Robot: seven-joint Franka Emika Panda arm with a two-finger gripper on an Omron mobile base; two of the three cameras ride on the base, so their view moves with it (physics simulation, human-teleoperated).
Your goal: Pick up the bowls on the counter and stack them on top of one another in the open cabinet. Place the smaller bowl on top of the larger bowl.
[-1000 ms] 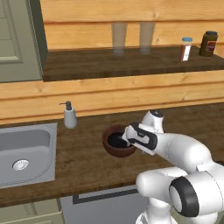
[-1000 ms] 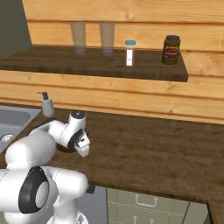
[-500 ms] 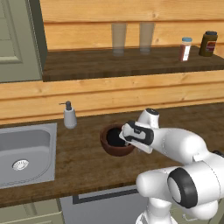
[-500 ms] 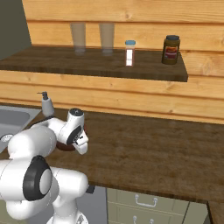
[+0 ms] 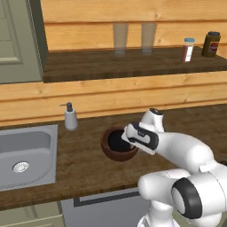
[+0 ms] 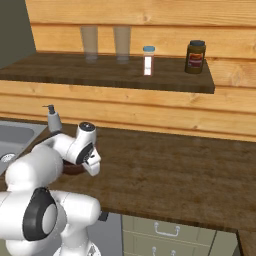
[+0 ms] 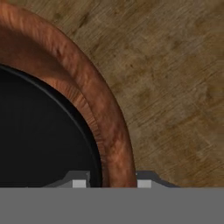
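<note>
a wall of light horizontal wooden planks [image 5: 133, 17] runs behind the long dark wood-grain worktop [image 6: 170, 175], and a steel sink [image 5: 26, 153] is set into that worktop at the left with a soap dispenser [image 5: 70, 117] just beside it. a grey-green panelled cabinet door [image 5: 15, 40] hangs at the upper left, and pale drawer fronts with handles [image 6: 165, 232] sit below the worktop's edge.

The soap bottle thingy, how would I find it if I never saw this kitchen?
Start at the long dark counter and find the steel sink set into it. Just past the sink's back corner, against the plank wall, stands the soap dispenser. It is a small pale grey bottle with a pump spout on top, unlike the round brown bowl nearby.
</note>
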